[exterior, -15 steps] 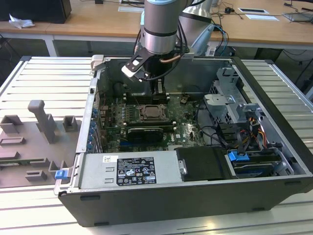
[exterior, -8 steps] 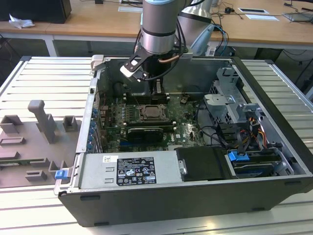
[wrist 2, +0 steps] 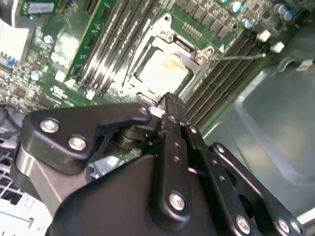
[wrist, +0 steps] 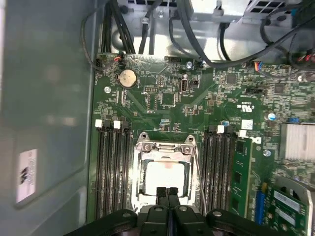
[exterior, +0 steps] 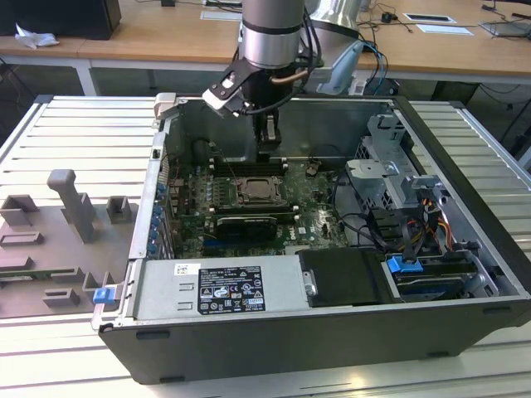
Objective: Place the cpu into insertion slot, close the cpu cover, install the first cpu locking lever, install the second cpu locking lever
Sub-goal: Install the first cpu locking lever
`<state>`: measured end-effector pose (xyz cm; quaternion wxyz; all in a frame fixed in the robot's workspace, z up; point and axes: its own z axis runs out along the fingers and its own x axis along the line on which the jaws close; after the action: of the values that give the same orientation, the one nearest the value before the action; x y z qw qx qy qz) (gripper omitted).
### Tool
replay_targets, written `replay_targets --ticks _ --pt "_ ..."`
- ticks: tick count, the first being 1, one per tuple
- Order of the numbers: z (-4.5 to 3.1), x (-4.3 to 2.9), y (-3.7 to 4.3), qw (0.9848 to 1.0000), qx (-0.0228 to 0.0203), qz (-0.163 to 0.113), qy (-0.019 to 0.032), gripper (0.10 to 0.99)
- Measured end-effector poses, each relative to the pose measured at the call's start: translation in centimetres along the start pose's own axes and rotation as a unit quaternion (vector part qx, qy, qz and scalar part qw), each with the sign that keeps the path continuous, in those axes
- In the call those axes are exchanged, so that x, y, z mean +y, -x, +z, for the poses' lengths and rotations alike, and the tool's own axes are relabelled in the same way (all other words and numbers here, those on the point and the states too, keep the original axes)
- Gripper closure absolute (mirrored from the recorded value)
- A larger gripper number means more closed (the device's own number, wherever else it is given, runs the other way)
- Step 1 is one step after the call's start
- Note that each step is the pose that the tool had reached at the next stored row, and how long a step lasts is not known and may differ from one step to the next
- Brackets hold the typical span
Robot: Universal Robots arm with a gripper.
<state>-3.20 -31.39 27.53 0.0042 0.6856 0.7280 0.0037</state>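
Note:
The cpu (wrist: 165, 178) lies flat in the insertion slot (exterior: 260, 193) on the green motherboard, its pale top showing through the window of the cpu cover (wrist: 163, 148). The silvery cover lies down over it. A thin wire locking lever (wrist: 199, 177) runs along one side of the socket; in the second wrist view a lever (wrist 2: 239, 56) sticks out past the memory slots. My gripper (wrist: 167, 191) hangs just above the socket's edge, shut, with nothing between the fingers. It also appears over the cpu (wrist 2: 162, 73) in the second wrist view (wrist 2: 165, 100) and inside the case in the exterior view (exterior: 267, 141).
Rows of memory slots (wrist: 113, 167) flank the socket on both sides. A black expansion card (exterior: 245, 224) sits in front of it, the power supply (exterior: 217, 286) nearer still. Drive cage and cables (exterior: 398, 186) fill the exterior view's right. Grey fixtures (exterior: 75, 207) stand outside the case.

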Motion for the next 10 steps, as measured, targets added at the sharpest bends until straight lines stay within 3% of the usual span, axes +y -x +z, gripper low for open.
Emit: replay_targets --ticks 3,7,10 --pt "0.01 0.00 0.00 0.9995 0.0004 -0.033 0.0001 0.980" --pt "0.03 0.00 0.00 0.9971 0.0008 -0.076 0.0001 0.980" --pt "0.07 0.00 0.00 0.9942 0.0012 -0.107 0.0001 0.980"
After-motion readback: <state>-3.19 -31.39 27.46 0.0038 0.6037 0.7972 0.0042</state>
